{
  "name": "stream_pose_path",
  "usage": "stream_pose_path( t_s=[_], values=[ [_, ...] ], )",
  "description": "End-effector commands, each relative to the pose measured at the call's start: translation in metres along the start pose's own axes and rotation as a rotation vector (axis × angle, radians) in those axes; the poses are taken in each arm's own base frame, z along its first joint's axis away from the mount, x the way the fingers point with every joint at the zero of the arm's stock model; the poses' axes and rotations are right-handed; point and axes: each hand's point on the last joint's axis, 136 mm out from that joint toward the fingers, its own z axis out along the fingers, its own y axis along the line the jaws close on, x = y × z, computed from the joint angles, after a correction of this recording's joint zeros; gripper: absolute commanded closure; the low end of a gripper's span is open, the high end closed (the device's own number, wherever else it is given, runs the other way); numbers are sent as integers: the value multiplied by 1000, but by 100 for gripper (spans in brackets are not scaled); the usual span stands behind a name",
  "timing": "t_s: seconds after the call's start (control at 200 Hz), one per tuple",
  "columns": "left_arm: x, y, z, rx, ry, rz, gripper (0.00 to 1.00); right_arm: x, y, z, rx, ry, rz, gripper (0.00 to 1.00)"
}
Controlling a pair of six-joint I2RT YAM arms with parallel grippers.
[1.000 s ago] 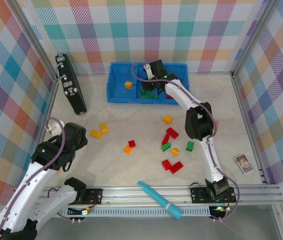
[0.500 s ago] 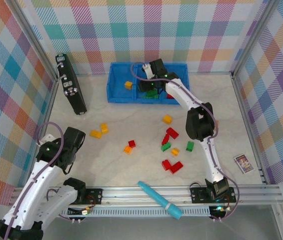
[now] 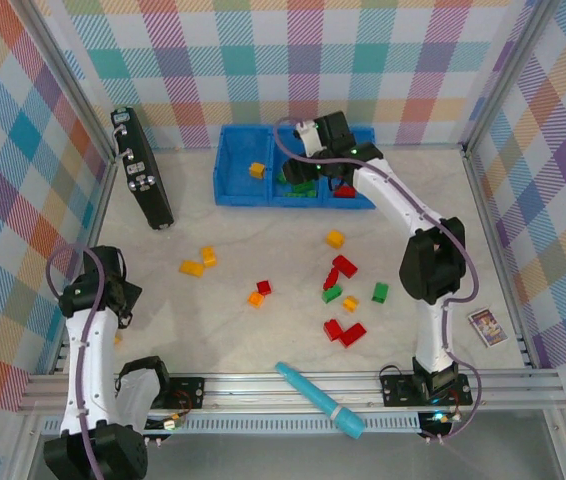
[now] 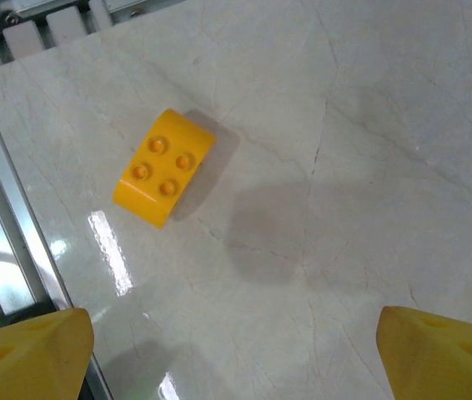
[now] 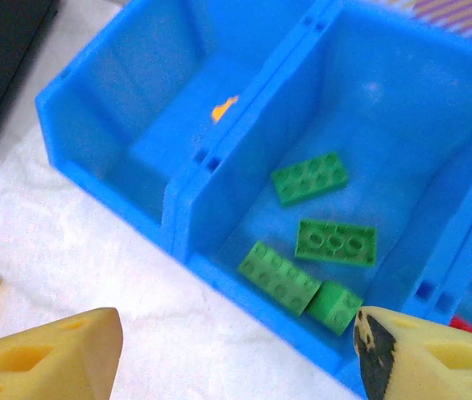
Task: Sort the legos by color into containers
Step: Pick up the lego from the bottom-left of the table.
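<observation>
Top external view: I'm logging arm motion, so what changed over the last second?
The left arm drew back toward the near left corner of the table. The right arm rose over the blue bin; its jaws stand open, nothing between them. The loose bricks, the bin and the black case stayed put.

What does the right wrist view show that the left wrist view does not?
Right wrist view: the blue bin, four green bricks in its middle compartment, an orange brick in the left one. Left wrist view: two yellow bricks lying on the table. Both: the pale table, and an open, empty tool: left tool, right tool.
</observation>
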Motion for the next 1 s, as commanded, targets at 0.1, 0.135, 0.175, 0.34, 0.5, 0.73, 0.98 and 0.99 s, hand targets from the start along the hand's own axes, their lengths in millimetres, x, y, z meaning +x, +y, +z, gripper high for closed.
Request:
stream_pose_path(
  t_s=[0.1, 0.135, 0.175, 0.34, 0.5, 0.73, 0.98, 0.99],
  values=[
    [14, 10, 18, -6, 43, -219, 13, 22, 16, -6, -40, 55, 28, 25],
    [16, 10, 23, -7, 41, -244, 13, 23, 16, -8, -39, 59, 33, 25],
    [16, 12, 28, -20, 32, -261, 13, 25, 17, -10, -39, 65, 40, 25],
    [5, 12, 39, -47, -18, -245, 13, 30, 17, -22, -30, 74, 70, 25],
    [-19, 17, 28, -141, -82, -62, 8, 40, 18, -22, -21, 100, 125, 25],
    [-5, 2, 64, -144, 133, 13, 3, 52, 16, -14, -1, 155, 205, 25],
    [-23, 5, 61, -166, 121, 30, 8, 44, 21, -10, -32, 167, 229, 25],
    [-26, 6, 59, -172, 109, 33, 8, 44, 21, -9, -33, 170, 230, 25]
  ],
)
